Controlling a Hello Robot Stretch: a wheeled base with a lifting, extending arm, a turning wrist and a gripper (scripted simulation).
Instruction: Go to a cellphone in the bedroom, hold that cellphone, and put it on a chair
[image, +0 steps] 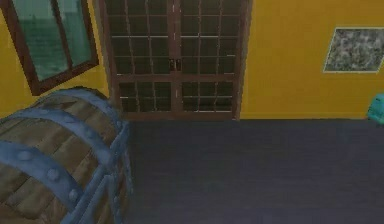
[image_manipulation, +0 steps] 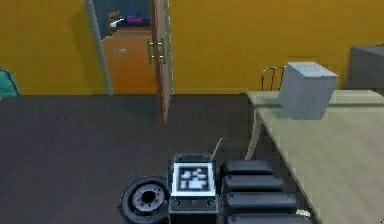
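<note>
My arm (image_manipulation: 250, 190) lies low at the bottom of the arm side view, with a white marker square (image_manipulation: 195, 180) at its end. Left of the marker sits the gripper's dark round body (image_manipulation: 147, 200) over dark floor. I cannot make out its far end, so I cannot tell whether it holds anything. A thin chair back (image_manipulation: 270, 78) rises behind the far left corner of a light wooden table (image_manipulation: 335, 135). A grey box (image_manipulation: 308, 88) stands on that table.
Ahead, a wooden chest with blue bands (image: 60, 160) takes up the lower left, with dark glass double doors (image: 175, 60) beyond and a window (image: 55, 40). A framed picture (image: 352, 48) hangs on the yellow wall. A brown door (image_manipulation: 160, 60) stands wide open. A teal object (image_manipulation: 5, 82) shows at the edge.
</note>
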